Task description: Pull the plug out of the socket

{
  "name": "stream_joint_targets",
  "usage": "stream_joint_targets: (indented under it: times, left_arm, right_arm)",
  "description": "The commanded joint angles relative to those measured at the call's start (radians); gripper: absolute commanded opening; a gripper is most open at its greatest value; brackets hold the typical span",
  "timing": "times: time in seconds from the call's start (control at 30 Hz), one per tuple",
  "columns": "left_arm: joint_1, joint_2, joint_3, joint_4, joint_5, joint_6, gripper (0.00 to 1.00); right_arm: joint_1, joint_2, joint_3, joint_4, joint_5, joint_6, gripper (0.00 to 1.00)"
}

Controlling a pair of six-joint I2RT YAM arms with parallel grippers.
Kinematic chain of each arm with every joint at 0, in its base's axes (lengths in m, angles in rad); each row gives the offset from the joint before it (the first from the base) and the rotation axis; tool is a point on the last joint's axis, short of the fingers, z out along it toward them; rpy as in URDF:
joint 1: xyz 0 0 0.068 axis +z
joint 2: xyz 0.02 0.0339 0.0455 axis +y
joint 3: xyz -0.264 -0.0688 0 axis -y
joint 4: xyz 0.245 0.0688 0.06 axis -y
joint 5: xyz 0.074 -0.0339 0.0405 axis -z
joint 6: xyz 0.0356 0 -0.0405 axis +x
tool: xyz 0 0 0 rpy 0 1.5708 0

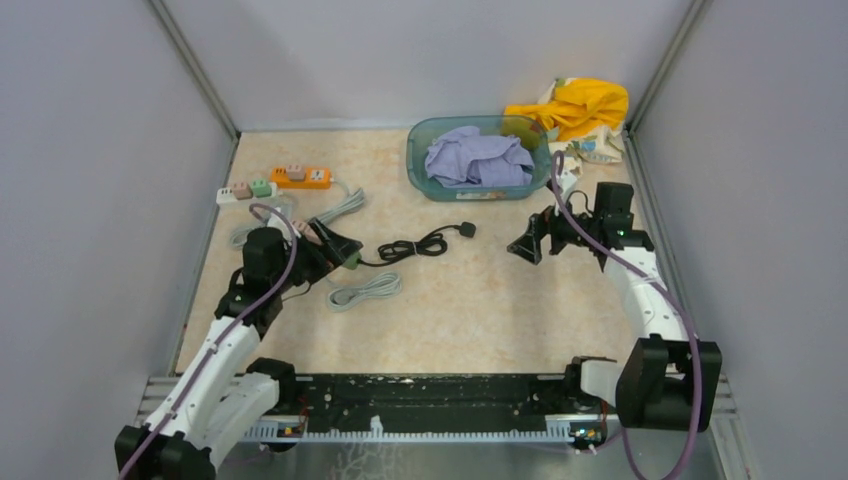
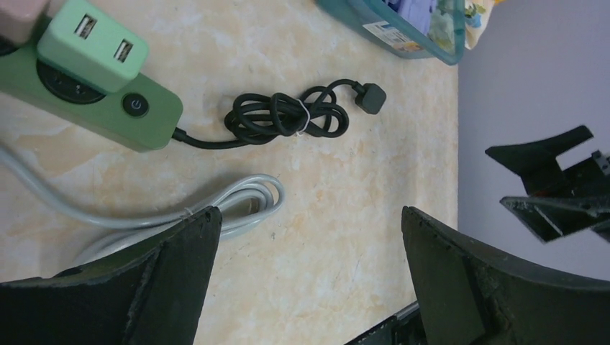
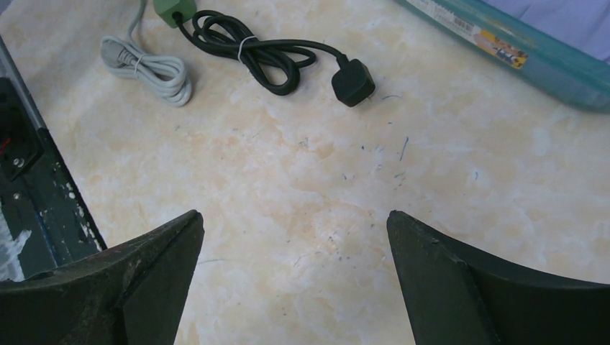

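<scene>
A dark green power strip (image 2: 108, 108) lies on the table with a light green USB adapter (image 2: 90, 43) plugged into it and a pink plug (image 2: 21, 8) beside that at the frame's corner. Its black cord (image 2: 288, 115) is bundled and ends in a black plug (image 2: 370, 97). My left gripper (image 2: 309, 210) is open and empty, hovering just right of the strip (image 1: 350, 260). My right gripper (image 3: 295, 213) is open and empty over bare table, right of the black plug (image 3: 352, 83). In the top view the left gripper (image 1: 338, 245) partly hides the strip.
An orange power strip (image 1: 300, 177) and a white one (image 1: 245, 190) with plugs lie at the back left. A coiled grey cable (image 1: 365, 291) lies near the green strip. A teal basin (image 1: 480, 188) holds purple cloth; a yellow cloth (image 1: 575, 105) lies behind it.
</scene>
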State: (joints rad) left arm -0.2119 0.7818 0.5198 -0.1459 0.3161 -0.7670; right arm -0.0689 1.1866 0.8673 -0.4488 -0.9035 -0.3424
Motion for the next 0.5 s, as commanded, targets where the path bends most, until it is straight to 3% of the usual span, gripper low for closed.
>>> stream_joint_targets:
  times: [0.0, 0.23, 0.33, 0.47]
  left_arm:
    - [-0.089, 0.012, 0.089, -0.200, -0.281, -0.129, 1.00]
    - [-0.150, 0.287, 0.371, -0.743, -0.790, -0.362, 1.00]
    - [-0.144, 0.336, 0.410, -0.766, -0.930, -0.354, 1.00]
    - [-0.096, 0.341, 0.380, -0.675, -0.971, -0.320, 1.00]
  right_arm:
    - [-0.007, -0.070, -0.050, 0.152, -0.090, 0.046, 0.99]
    - [-0.004, -0.092, -0.070, 0.128, -0.067, 0.010, 0.99]
    - [0.007, -0.093, -0.061, 0.107, -0.035, -0.009, 0.99]
    - [0.018, -0.098, -0.061, 0.098, -0.004, -0.026, 0.99]
